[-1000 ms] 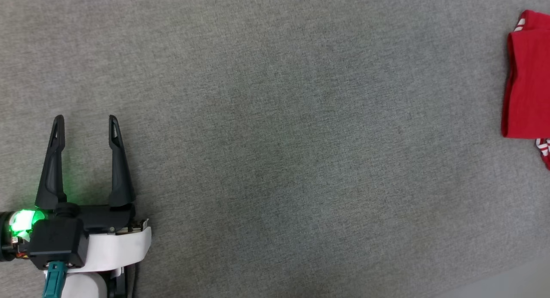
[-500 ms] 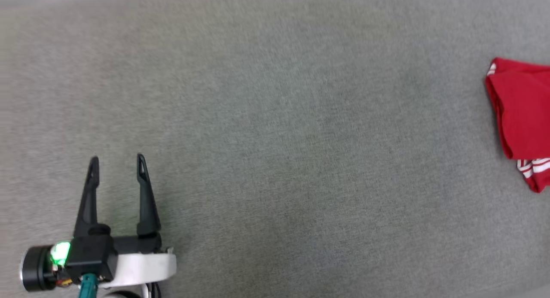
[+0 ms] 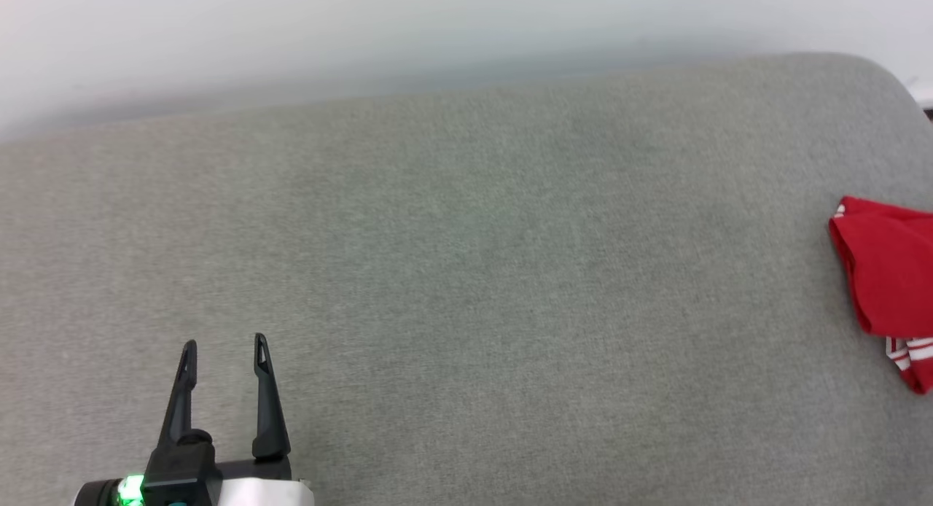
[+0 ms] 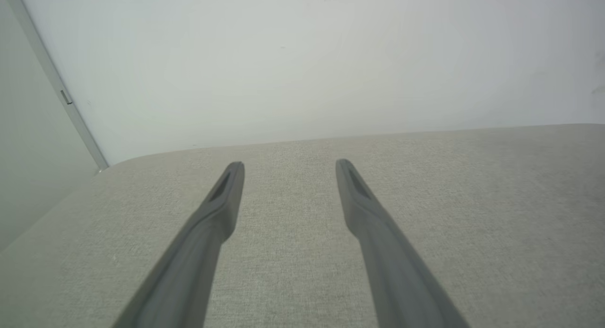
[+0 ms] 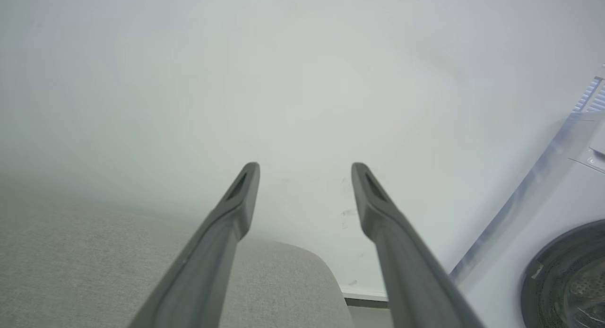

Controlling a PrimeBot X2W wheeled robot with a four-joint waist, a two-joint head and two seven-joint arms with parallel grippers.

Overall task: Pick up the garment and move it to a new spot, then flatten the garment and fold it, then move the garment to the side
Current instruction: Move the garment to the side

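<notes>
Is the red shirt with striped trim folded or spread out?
Folded: the red fabric T-shirt with red-and-white striped trim lies doubled into a bundle.

Grey cushion (image 3: 466, 273): coarse woven cloth, matt. Garment (image 3: 885, 273) at cushion's right edge: smooth red cloth, matt. Left gripper (image 3: 224, 340), right gripper (image 5: 305, 166): dark matt plastic. Wall (image 4: 302, 58) behind cushion: smooth, matt.
</notes>
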